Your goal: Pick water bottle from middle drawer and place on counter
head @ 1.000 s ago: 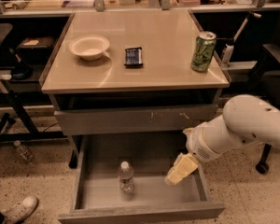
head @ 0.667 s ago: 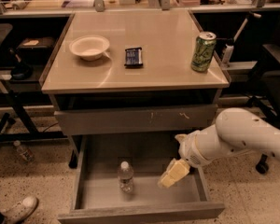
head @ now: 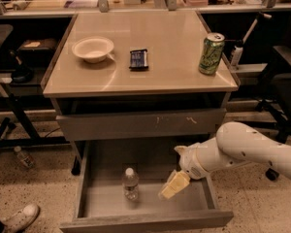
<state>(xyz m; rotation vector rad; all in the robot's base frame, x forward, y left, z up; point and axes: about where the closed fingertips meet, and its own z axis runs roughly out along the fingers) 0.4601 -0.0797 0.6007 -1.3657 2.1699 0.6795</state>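
1. Water bottle (head: 131, 183) — upright in the open middle drawer (head: 145, 221), left of centre.
2. Gripper (head: 173, 185) — over the drawer, just right of the bottle, not touching; open.
3. Counter (head: 169, 38) — holds bowl (head: 92, 49), dark packet (head: 138, 59), green can (head: 211, 53).

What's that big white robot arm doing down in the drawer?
A robot is trying to fetch the water bottle. The bottle stands upright in the pulled-out middle drawer. The robot's gripper hangs inside that drawer, just right of the bottle and not touching it. Nothing has been lifted yet. Up on the counter sit a bowl, a dark packet and a green soda can.
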